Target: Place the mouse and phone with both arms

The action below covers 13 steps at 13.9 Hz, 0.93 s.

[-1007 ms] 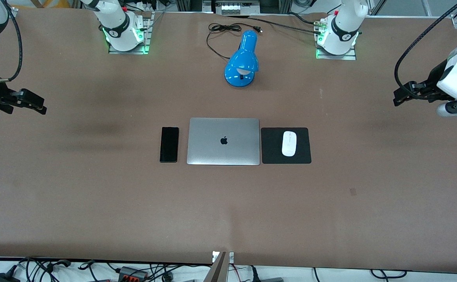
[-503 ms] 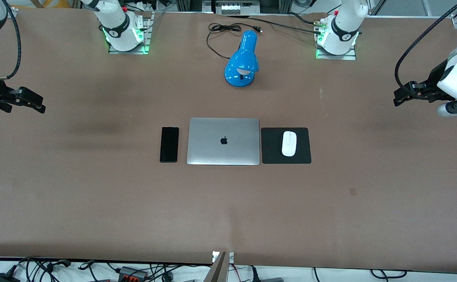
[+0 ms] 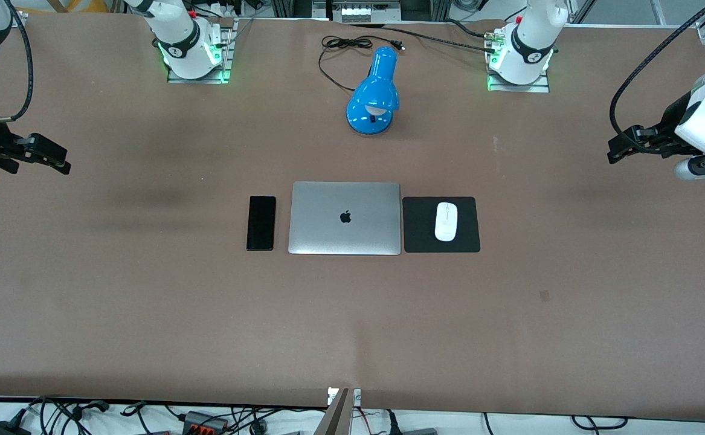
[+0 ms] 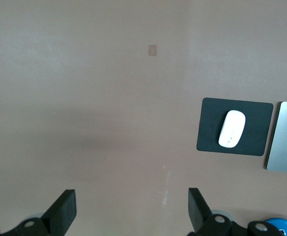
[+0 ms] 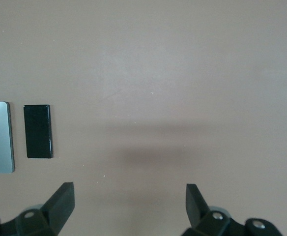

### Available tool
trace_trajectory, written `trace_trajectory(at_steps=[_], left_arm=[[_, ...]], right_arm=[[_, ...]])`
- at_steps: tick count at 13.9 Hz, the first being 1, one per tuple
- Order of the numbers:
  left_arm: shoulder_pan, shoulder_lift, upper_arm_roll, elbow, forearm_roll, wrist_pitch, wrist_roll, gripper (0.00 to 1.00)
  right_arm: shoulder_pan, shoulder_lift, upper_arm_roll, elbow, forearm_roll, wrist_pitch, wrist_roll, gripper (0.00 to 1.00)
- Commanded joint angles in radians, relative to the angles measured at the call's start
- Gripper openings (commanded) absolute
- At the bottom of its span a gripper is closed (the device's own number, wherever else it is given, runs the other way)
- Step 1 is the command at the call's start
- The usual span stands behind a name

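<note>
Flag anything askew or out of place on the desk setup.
Nothing stands out. The phone, closed laptop and mouse pad lie squarely in a row, with the mouse on the pad. Both claws, left and right, hang open at the table's ends.

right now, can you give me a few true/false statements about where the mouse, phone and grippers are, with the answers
1. The mouse lies on the black mouse pad. True.
2. The phone rests on top of the closed laptop. False: it lies flat on the table beside the laptop, toward the right arm's end.
3. The left gripper holds the mouse. False: it is open and empty, over bare table toward the left arm's end.
4. The right gripper is open and holds nothing. True.
5. The blue lamp stands nearer the front camera than the laptop. False: it is farther.
</note>
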Motion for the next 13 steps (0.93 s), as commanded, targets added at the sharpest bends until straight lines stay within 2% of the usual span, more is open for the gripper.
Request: trace_trajectory(at_steps=[1,13], left_arm=[[0.005,0.002,0.001,0.019,0.0,-0.021,0.016,1.0],[0.005,0.002,0.003,0.019,0.0,-0.021,0.016,1.0]], right_arm=[[0.009,-0.045,-0.017,-0.033,0.004,0.0,-0.014,1.0],[0.014,-0.054,-0.014,-0.035,0.006,-0.026,-0.015,1.0]])
